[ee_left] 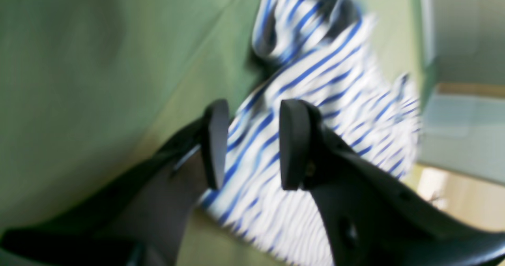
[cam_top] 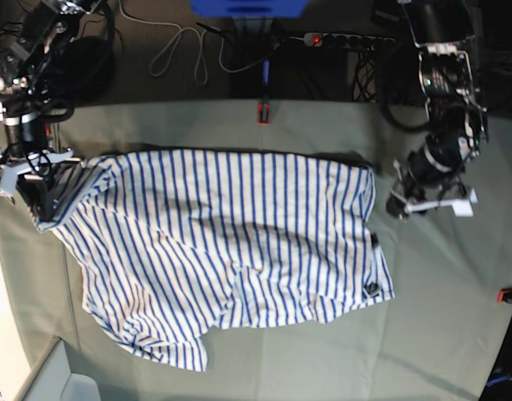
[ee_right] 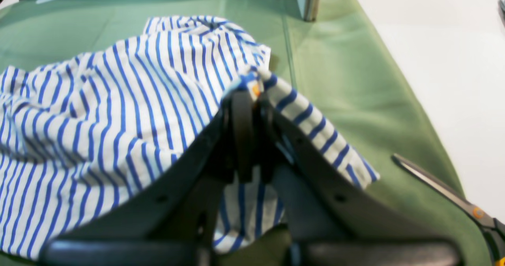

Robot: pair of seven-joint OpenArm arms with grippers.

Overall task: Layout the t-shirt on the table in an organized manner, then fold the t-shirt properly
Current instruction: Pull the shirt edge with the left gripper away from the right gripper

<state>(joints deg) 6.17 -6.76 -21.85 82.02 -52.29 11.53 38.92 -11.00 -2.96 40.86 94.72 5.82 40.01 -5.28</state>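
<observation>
Currently my right tool [ee_right: 252, 100] pinches the t-shirt [cam_top: 222, 251] edge as an anchor, left tool [ee_left: 252, 143] parted and empty, for spreading it on the table [cam_top: 439, 334].

surface: table [cam_top: 439, 317], green cloth | on it: t-shirt [cam_top: 222, 251], rumpled | scissors [ee_right: 453, 197] near edge

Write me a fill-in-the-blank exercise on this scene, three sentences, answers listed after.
1. The t-shirt is white with thin stripes coloured ____.
2. The right gripper is clamped shut on a fold of the ____.
3. The left gripper has its fingers apart, with ____ held between them.

Missing words: blue; t-shirt; nothing
</observation>
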